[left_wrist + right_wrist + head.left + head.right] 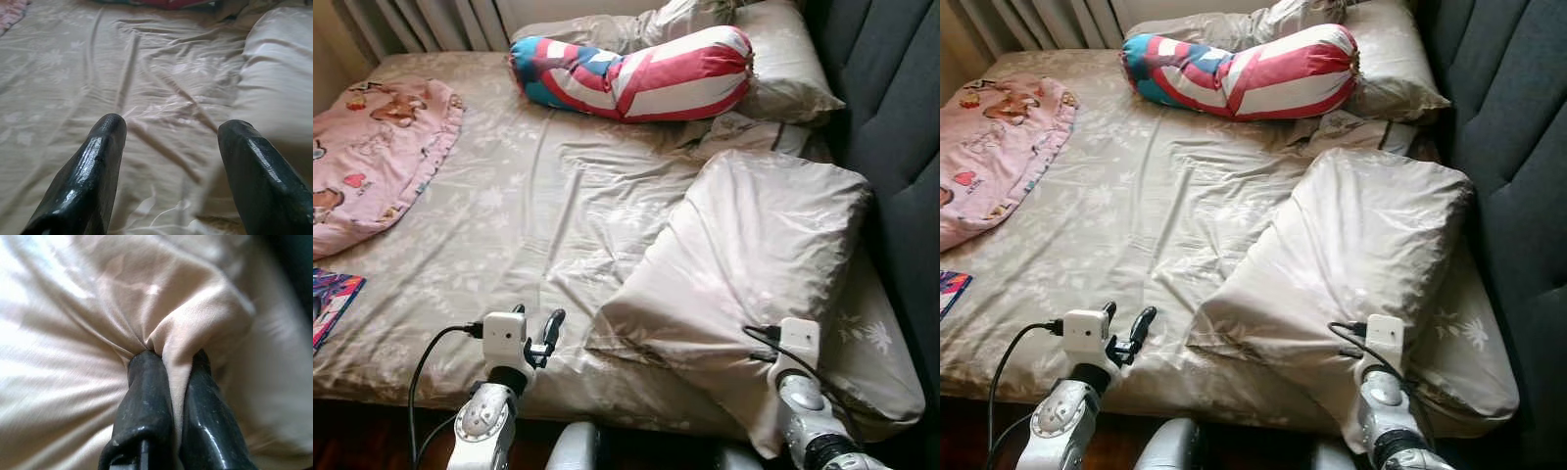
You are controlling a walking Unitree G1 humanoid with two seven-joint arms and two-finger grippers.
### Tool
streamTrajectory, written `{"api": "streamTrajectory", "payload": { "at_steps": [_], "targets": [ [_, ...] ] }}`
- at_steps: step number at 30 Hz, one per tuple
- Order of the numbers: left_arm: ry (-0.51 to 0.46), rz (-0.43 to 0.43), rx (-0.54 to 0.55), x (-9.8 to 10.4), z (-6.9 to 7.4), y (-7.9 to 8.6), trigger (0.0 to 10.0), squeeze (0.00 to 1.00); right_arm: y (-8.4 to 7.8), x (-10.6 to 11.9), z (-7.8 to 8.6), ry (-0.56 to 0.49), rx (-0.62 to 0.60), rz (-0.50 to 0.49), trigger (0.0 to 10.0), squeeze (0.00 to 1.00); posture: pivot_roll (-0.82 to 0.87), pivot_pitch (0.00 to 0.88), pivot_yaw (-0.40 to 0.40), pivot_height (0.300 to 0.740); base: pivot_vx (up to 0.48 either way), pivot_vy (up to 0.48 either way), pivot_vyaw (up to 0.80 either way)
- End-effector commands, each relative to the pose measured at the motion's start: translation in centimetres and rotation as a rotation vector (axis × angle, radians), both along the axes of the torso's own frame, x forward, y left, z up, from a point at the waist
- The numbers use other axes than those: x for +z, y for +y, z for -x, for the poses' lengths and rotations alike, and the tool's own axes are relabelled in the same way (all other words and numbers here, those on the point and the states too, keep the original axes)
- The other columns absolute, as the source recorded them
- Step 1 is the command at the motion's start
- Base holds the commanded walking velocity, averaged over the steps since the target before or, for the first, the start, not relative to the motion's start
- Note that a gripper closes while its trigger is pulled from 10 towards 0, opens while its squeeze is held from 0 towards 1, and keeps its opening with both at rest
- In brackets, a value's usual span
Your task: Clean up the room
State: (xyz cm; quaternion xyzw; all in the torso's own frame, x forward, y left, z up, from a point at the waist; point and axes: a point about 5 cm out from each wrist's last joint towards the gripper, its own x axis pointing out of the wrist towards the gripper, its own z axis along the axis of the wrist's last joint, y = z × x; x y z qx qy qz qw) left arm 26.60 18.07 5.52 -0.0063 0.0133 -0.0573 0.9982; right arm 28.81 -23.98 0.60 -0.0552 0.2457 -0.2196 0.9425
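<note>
Head view: beige pillow (754,255) lying tilted on the bed (509,225) beside the dark headboard (891,127); striped bolster (631,73) lying across the far end; pink blanket (372,147) spreading on the left.
Left wrist view: left gripper (171,142) hovering over the wrinkled sheet, fingers (93,166) spread wide, gripping nothing.
Right wrist view: right gripper (168,357) pinching a fold of the pillow's fabric, fingers closed tight.
</note>
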Motion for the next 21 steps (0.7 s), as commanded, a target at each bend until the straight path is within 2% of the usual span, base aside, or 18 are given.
{"api": "streamTrajectory", "payload": {
  "at_steps": [1, 5, 6, 7, 11, 13, 19, 20, 21],
  "targets": [
    [0.018, -0.007, 0.008, -0.5, 0.3, 0.2, 10.0, 0.0, -3.8, 3.7, -1.3, -0.142, -0.12, 0.137, 0.0, 0.0, 0.09, 0.14, 0.059, 0.655, 0.0, 0.0, 0.0],
    [0.017, -0.007, 0.009, -0.5, 0.2, 0.2, 10.0, 0.0, -5.7, 5.5, -1.7, -0.175, -0.162, 0.211, 0.0, 0.0, 0.08, 0.14, 0.058, 0.655, 0.0, 0.0, 0.0],
    [0.016, -0.006, 0.009, -0.5, 0.2, 0.2, 10.0, 0.0, -7.2, 6.6, -1.7, -0.172, -0.194, 0.27, 0.0, 0.0, 0.08, 0.14, 0.058, 0.655, 0.0, 0.0, 0.0],
    [0.016, -0.005, 0.01, -0.5, 0.2, 0.2, 10.0, 0.0, -8.0, 7.1, -1.7, -0.167, -0.213, 0.299, 0.0, 0.0, 0.07, 0.139, 0.055, 0.655, 0.0, 0.0, 0.0],
    [0.014, -0.003, 0.01, -0.5, 0.1, 0.2, 10.0, 0.0, -10.8, 8.5, -0.8, -0.162, -0.313, 0.369, 0.0, 0.0, 0.07, 0.139, 0.055, 0.655, 0.0, 0.0, 0.0],
    [0.013, -0.003, 0.01, -0.6, 0.1, 0.1, 10.0, 0.0, -12.8, 9.0, 0.3, -0.138, -0.401, 0.395, 0.0, 0.0, 0.07, 0.137, 0.052, 0.655, 0.0, 0.0, 0.0],
    [0.014, -0.004, 0.012, -0.6, 0.1, 0.2, 10.0, 0.0, -14.1, 9.4, 1.4, -0.127, -0.478, 0.46, 0.0, 0.0, 0.07, 0.138, 0.056, 0.655, 0.0, 0.0, 0.0],
    [0.016, -0.005, 0.011, -0.6, 0.1, 0.2, 10.0, 0.0, -14.0, 9.1, 1.4, -0.115, -0.478, 0.448, 3.5, 0.0, 0.06, 0.138, 0.056, 0.655, 0.0, 0.0, 0.0],
    [0.019, -0.005, 0.009, -0.7, 0.1, 0.1, 10.0, 0.0, -13.6, 8.6, 1.4, -0.097, -0.457, 0.423, 10.0, 0.0, 0.06, 0.137, 0.057, 0.655, 0.0, 0.0, 0.0]
  ]
}}
